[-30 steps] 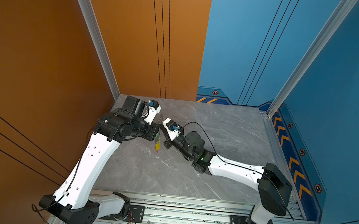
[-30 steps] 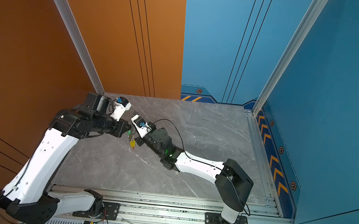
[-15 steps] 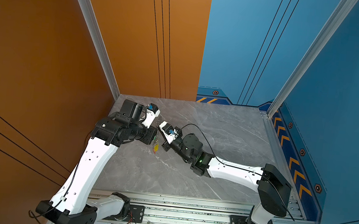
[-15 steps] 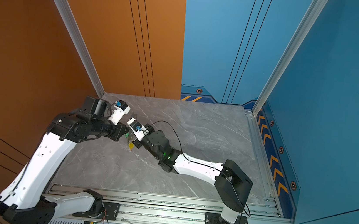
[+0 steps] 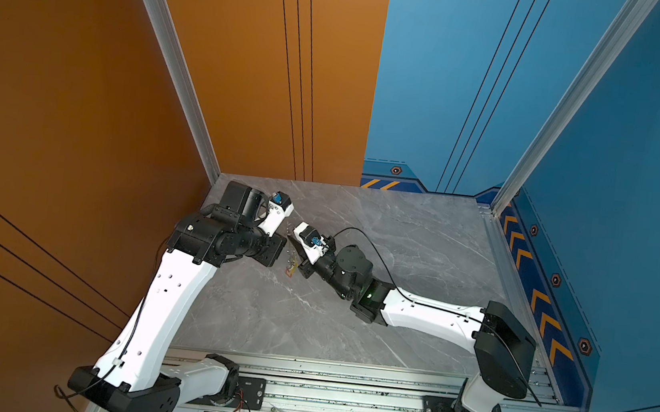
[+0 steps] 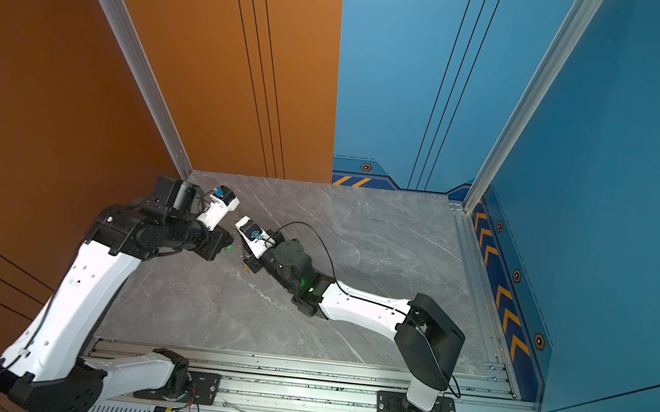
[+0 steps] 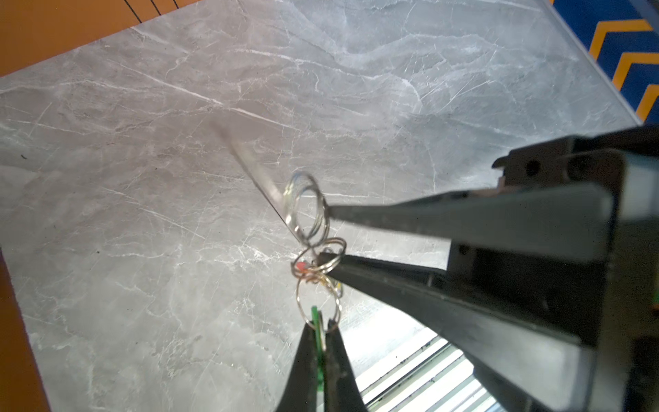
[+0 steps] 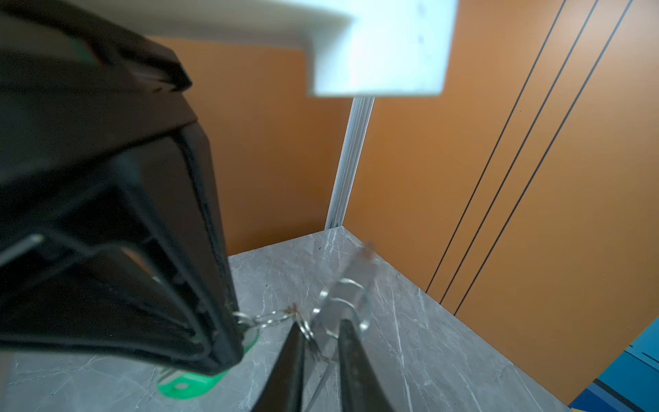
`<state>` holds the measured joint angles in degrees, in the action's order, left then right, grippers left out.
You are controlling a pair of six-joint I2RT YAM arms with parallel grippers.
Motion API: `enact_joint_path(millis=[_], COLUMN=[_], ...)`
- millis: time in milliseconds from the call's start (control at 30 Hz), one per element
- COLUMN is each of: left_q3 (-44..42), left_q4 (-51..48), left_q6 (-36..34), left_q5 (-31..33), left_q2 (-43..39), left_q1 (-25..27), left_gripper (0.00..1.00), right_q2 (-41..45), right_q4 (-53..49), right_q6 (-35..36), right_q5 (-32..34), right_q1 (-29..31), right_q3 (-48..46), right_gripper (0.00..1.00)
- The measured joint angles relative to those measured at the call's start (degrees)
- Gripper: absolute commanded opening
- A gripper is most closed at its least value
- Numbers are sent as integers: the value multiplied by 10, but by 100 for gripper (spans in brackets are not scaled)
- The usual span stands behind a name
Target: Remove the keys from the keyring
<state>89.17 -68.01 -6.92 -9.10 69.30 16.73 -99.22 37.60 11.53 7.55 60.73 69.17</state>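
Green-tagged key sits pinched in the closed left gripper near the left edge of the tabletop, while the right gripper, fingers slightly parted, straddles the blurred keyring, perhaps touching it.

Shiny silver metal rings; glossy green plastic tag; smooth grey marble-look table, perhaps laminate.

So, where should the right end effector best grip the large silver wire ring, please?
Probably the arc of the large silver wire ring facing the right end effector, pinched across its coil from that side: the thin grey plate sits on the opposite arc, and the left end effector clamps the green plastic tag.
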Motion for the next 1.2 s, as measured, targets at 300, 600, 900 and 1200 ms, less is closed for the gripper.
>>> enact_joint_path(millis=[300,600,900,1200], left_q3=[5,5,5,1], left_q4=[-23,-26,-26,-18], left_q6=[-19,-24,-59,-147], left_q5=[26,31,31,18], left_q2=[19,19,9,-7], left_q1=[-6,-18,-21,-29], left_gripper=[0,0,0,0], right_q2=[15,70,85,80], right_q4=[-7,-25,-92,-177], right_q6=[-39,-61,-75,-68], right_q5=[0,-15,-108,-212], right_q1=[-3,-18,-81,-160], right_q3=[-24,-33,-32,12], right_gripper=[34,34,46,54])
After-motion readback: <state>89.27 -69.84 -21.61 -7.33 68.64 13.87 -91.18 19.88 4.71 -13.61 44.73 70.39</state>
